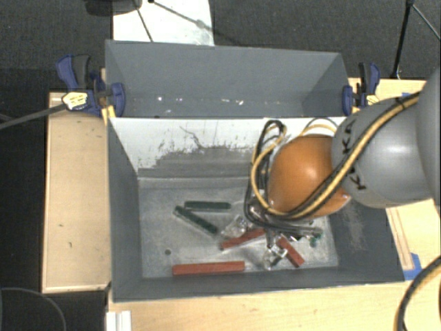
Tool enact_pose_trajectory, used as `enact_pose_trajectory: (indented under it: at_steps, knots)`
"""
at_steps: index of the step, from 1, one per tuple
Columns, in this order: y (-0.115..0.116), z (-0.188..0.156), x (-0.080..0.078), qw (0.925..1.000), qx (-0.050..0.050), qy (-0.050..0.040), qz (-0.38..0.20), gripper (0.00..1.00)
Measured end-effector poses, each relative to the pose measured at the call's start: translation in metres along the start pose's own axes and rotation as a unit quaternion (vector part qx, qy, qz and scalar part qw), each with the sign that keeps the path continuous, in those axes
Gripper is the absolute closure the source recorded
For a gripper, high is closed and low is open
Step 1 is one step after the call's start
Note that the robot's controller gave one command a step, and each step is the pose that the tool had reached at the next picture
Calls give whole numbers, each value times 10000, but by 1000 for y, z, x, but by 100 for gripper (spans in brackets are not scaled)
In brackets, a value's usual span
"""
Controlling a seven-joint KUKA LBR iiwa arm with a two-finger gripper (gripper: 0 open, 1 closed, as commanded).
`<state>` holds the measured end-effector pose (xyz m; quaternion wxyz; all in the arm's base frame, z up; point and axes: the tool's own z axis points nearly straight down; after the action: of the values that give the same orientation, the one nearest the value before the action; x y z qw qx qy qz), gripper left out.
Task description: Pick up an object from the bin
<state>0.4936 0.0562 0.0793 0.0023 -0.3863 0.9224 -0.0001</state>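
In the grey bin (127, 212), the arm (393, 157) reached low, its hand (275, 252) among short red-brown sticks (234, 241) at the floor's right. Whether it was open or closed I couldn't tell. Nothing looked lifted, so grasping was probably yet to do.

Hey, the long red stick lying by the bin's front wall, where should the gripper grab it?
Probably at its middle, from straight above, closing across the narrow width: the red stick lies flat and alone, with nothing touching either long side.
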Motion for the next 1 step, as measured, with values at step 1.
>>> enact_pose_trajectory:
  at_steps: [1]
  knots:
    - [-38,5,-22,9992,-4,-15,-410,100]
